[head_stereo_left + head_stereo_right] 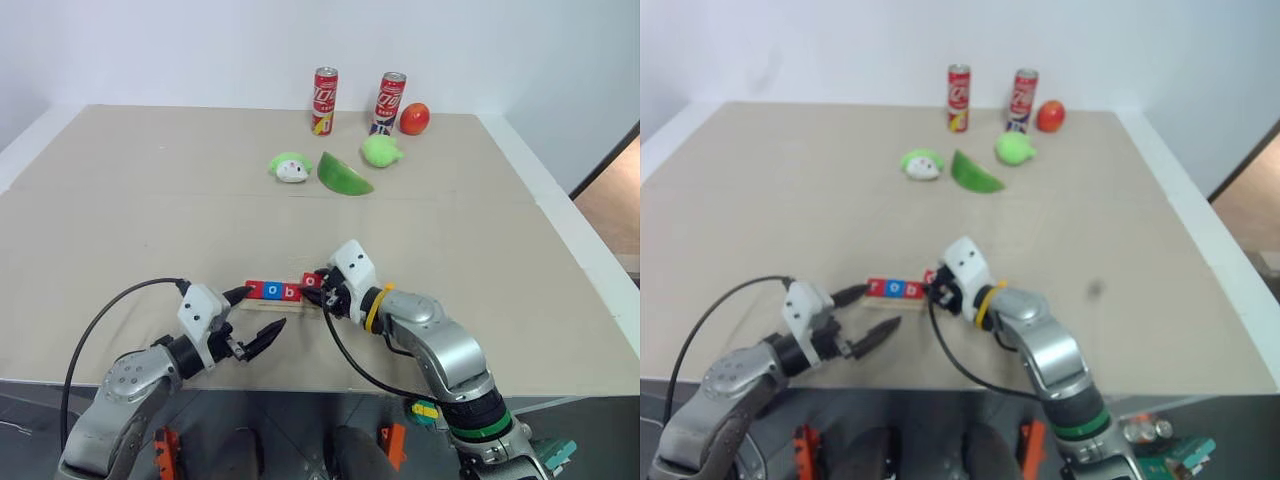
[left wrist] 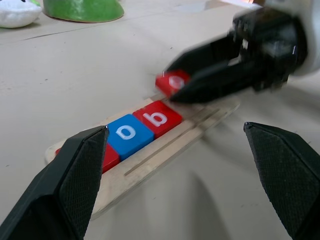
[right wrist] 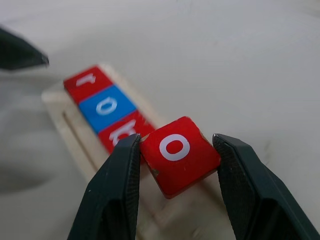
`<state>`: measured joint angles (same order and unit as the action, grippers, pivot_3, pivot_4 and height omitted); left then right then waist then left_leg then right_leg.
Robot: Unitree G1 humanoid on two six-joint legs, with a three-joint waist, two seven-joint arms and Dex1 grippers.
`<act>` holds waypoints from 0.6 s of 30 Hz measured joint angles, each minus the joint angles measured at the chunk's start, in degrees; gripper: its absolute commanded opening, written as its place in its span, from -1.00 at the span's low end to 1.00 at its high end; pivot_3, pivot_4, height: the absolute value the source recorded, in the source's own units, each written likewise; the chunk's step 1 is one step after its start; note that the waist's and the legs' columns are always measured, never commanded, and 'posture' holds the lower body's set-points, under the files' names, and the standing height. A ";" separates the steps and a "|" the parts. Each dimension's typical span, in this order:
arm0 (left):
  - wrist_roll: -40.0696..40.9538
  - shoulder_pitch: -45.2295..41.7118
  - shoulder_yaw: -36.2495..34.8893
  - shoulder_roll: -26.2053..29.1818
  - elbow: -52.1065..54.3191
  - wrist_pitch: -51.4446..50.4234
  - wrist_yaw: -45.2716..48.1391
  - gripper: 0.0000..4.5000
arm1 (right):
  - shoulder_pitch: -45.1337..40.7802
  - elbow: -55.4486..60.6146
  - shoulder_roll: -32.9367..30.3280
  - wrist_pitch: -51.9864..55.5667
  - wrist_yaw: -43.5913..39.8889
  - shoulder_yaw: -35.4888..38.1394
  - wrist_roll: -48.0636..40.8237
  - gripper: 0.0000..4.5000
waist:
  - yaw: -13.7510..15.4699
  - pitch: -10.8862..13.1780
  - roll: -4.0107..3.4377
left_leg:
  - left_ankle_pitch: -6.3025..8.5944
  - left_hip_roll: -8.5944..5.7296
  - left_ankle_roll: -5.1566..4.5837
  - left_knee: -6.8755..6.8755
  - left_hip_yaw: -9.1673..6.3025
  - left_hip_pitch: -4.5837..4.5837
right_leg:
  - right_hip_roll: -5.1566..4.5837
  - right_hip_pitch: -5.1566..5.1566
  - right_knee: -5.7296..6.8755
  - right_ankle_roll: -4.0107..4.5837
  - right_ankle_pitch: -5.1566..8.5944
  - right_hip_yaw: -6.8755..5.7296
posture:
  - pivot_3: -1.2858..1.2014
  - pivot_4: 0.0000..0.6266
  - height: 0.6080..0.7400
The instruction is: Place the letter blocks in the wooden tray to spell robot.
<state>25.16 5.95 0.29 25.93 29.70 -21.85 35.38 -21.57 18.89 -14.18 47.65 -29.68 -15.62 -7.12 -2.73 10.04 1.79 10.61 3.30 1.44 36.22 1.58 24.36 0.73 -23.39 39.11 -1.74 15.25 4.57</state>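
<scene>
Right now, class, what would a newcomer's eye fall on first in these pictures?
The right gripper pinching a red o block just above the wooden tray, beside the seated r, o and b tiles. Next, the open left gripper at the tray's near end, then two red cans at the table's far edge.

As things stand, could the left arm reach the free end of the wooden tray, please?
Probably not cleanly. The left claw is open by the r end of the wooden tray, but the right claw, shut on the red o block, hangs over the free end beyond the b block.
</scene>
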 measured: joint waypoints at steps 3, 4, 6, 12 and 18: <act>0.29 -0.33 -0.07 0.00 0.33 -0.68 -0.16 1.00 | 0.63 0.27 -0.52 0.09 -0.01 -0.09 -0.18 -0.26 | 0.00 0.00 0.00 | 0.00 0.00 0.00 -0.01 0.00 0.00 | 0.01 -0.01 0.00 0.01 0.00 0.00 | 0.03 -0.52 1.00; 0.29 -0.51 -0.07 -0.01 0.33 -0.73 -0.22 1.00 | 0.68 0.36 -0.69 0.09 -0.06 -0.14 -0.38 -0.26 | -0.01 0.00 0.00 | 0.00 0.01 0.00 0.00 0.00 -0.01 | 0.02 0.00 0.00 0.02 -0.01 0.00 | 0.03 -0.52 1.00; 0.27 -1.05 -0.07 -0.01 0.34 -0.75 -0.45 1.00 | 0.76 0.43 -0.83 0.03 -0.10 -0.40 -0.60 -0.26 | -0.01 0.00 0.00 | 0.00 0.02 0.00 -0.01 0.00 -0.02 | 0.02 0.00 0.00 0.03 -0.02 0.00 | 0.03 -0.52 1.00; 0.03 -1.14 -0.05 0.09 0.34 -0.72 -0.81 1.00 | 0.75 0.43 -0.81 -0.32 -0.25 -0.57 -1.12 -0.26 | -0.01 0.00 0.00 | 0.00 0.01 0.00 -0.01 0.01 -0.01 | 0.01 -0.01 0.00 0.02 0.00 0.01 | 0.03 -0.52 1.00; -0.42 -0.39 0.05 0.14 0.37 -0.61 -0.82 1.00 | 0.75 0.41 -0.31 -0.54 -0.16 -0.58 -1.67 -0.04 | 0.00 0.00 0.00 | 0.00 0.01 0.00 -0.02 -0.01 -0.01 | 0.02 -0.01 0.00 0.03 0.01 0.00 | 0.03 -0.52 1.00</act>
<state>24.74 5.56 0.33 26.06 30.07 -22.46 34.56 -20.82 19.30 -14.48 47.12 -29.84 -16.20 -8.79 -2.73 10.04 1.80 10.61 3.31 1.44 36.20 1.57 24.35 0.75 -23.40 39.11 -1.70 15.26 4.57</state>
